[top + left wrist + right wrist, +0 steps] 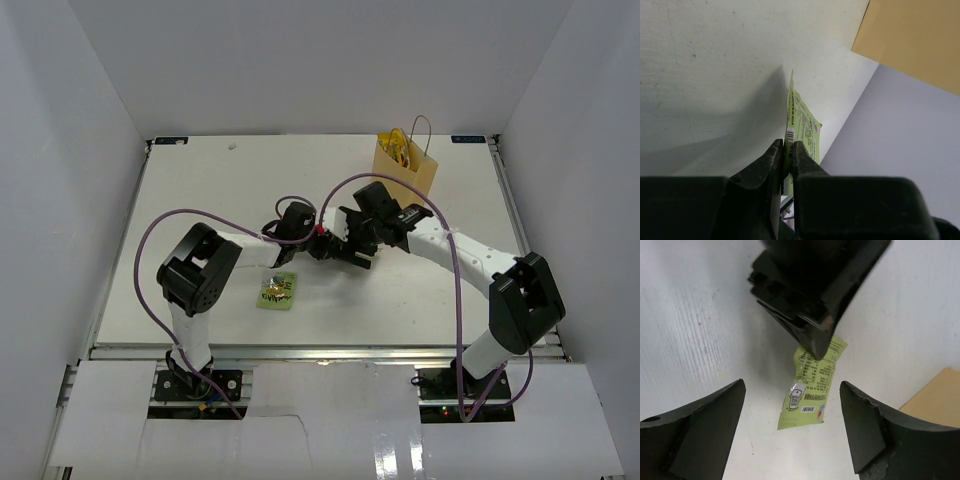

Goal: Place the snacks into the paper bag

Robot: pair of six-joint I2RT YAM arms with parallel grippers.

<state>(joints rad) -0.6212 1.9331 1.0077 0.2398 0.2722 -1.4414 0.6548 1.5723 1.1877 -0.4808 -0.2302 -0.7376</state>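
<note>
light-green pack (pixel 812 385) held mid-tabletop (pixel 220 170), top edge pinched in clamped left gripper (pixel 788 150) | right gripper (pixel 792 385) spread wide, empty, facing it | paper bag (pixel 405 165) well apart, far side | risk: thin pinch slips, pack drops short; clearance above tabletop seemingly slight

The paper bag (pixel 920 40) runs off the view's top corner; print on the green packet (pixel 802 120) seems too blurred to read.

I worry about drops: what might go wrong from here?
The left gripper pinches the green packet only by one end, so it may slip. The open right gripper flanks it closely and might snag it. The paper bag stands beyond the right arm, so the arms may collide.
</note>
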